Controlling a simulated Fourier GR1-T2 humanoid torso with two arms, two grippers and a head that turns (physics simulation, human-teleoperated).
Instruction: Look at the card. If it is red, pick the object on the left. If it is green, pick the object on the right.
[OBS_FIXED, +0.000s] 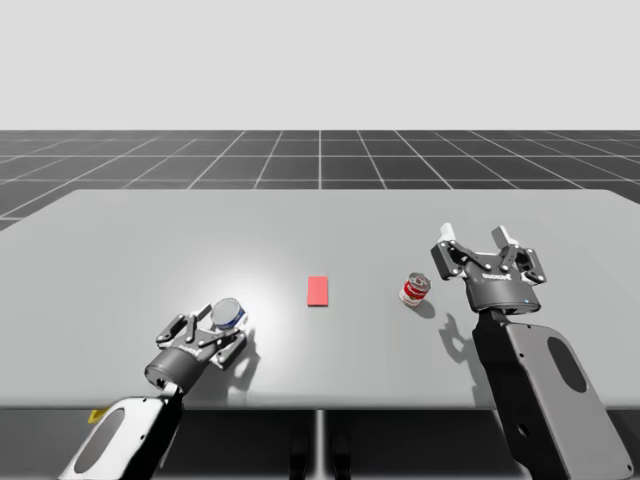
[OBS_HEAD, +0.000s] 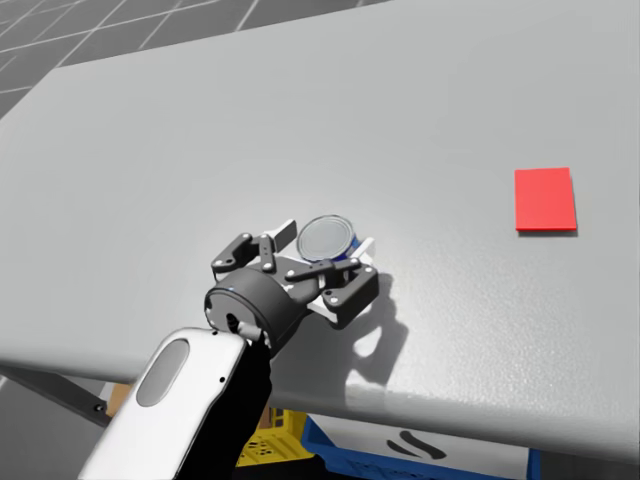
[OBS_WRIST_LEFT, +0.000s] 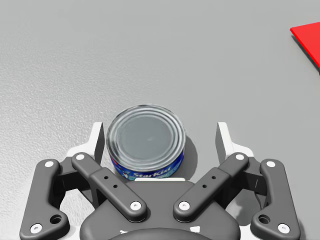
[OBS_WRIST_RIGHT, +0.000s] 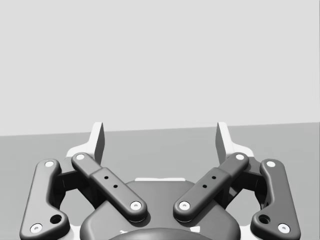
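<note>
The card lying flat at the middle of the surface is red, so the object to take is the one on the left: a short, wide blue can with a bare metal lid, standing upright near the front edge on my left side. My left pincer is down at it and released. The can sits between the spread fingers, one finger close against its wall and the other apart from it, with bare surface showing in the gap, so nothing is gripped yet. I judge the can to be rigid and fairly dense for its size. It should not give under pressure, but its smooth, curved wall could slip or twist if the fingers meet it off-centre. The best hold looks to be across its full width, on opposite sides of the wall and low down, since the can is so squat that a high grip would catch only the rim. My right pincer is released too, raised above the surface just beyond a small red-and-white can that stands to the right of the card. By count: one card, two cans, two pincers.
</note>
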